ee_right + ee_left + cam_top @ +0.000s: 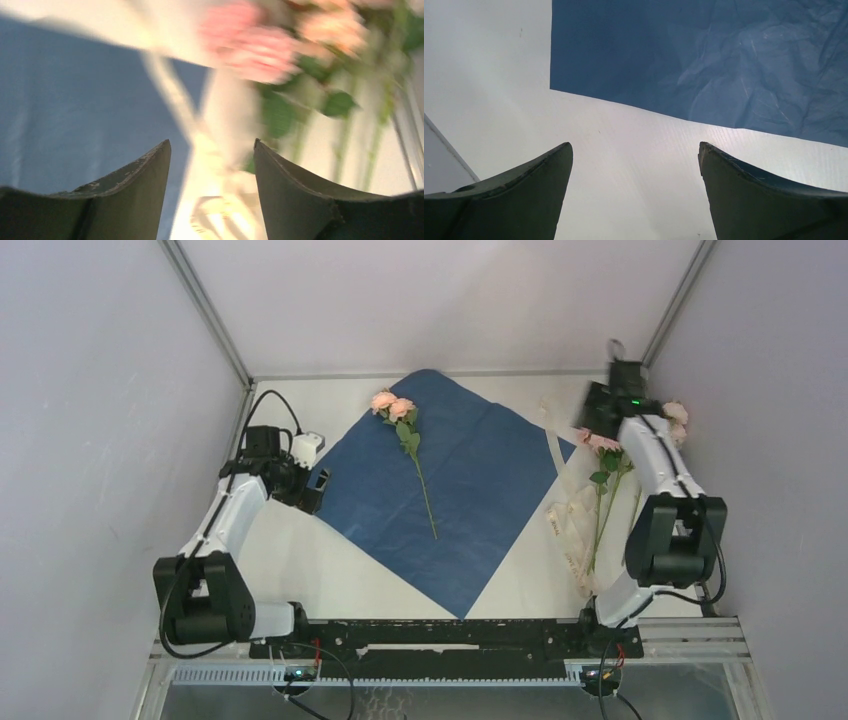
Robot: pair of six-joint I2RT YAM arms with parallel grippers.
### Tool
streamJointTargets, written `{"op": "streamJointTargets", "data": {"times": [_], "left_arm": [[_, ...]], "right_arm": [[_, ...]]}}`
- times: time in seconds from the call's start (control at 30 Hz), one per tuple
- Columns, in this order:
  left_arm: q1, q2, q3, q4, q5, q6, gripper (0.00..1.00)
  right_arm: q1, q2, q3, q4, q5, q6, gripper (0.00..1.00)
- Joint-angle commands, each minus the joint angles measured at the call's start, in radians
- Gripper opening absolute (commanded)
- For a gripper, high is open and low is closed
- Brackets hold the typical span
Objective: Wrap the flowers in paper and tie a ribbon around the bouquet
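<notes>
The paper (470, 490) lies flat on the table, dark navy side up. One stem of the flowers (400, 415) lies on it, pink blooms at the far end. More flowers (607, 455) lie on the table at the right, beside the cream ribbon (570, 520). My left gripper (315, 490) stands open at the paper's left edge; in the left wrist view its jaws (635, 145) are wide apart over bare table, the paper (699, 65) just beyond. My right gripper (592, 415) hovers open above the right flowers (265, 50) and ribbon (220, 200), holding nothing. No wrapped bouquet is in view.
Grey walls close in the white table (300, 560) on the left, right and back. The right arm's forearm (660, 470) stretches over the right-hand flowers. A black rail (440, 635) runs along the near edge between the two arm bases.
</notes>
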Motion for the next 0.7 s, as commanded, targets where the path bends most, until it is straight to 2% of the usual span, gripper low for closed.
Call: {"op": "streamJointTargets", "data": {"times": [0.0,0.17,0.23,0.37,0.47,0.53,0.67], "left_arm": [[0.005,0.064,0.119,-0.018,-0.037,-0.04,1.0],[0.005,0.081,0.099,-0.016,-0.055,-0.047,1.0],[0.004,0.093,0.094,-0.014,-0.058,-0.048,1.0],[0.005,0.151,0.109,-0.019,-0.069,-0.053,1.0],[0.004,0.171,0.123,-0.024,-0.083,-0.057,0.99],[0.005,0.168,0.123,-0.028,-0.072,-0.055,0.99],[0.004,0.171,0.122,-0.033,-0.042,-0.053,0.99]], "right_arm": [[-0.21,0.009,-0.109,-0.052,-0.08,0.048,0.67],[-0.31,0.087,-0.107,-0.002,-0.046,0.028,0.58],[-0.315,0.128,-0.097,-0.008,-0.067,0.012,0.53],[-0.296,0.196,-0.069,-0.012,-0.019,0.009,0.5],[-0.304,0.238,-0.049,-0.024,0.086,0.018,0.37],[-0.304,0.254,-0.047,-0.03,0.137,0.01,0.36],[-0.289,0.297,-0.047,-0.046,0.147,-0.004,0.42]]}}
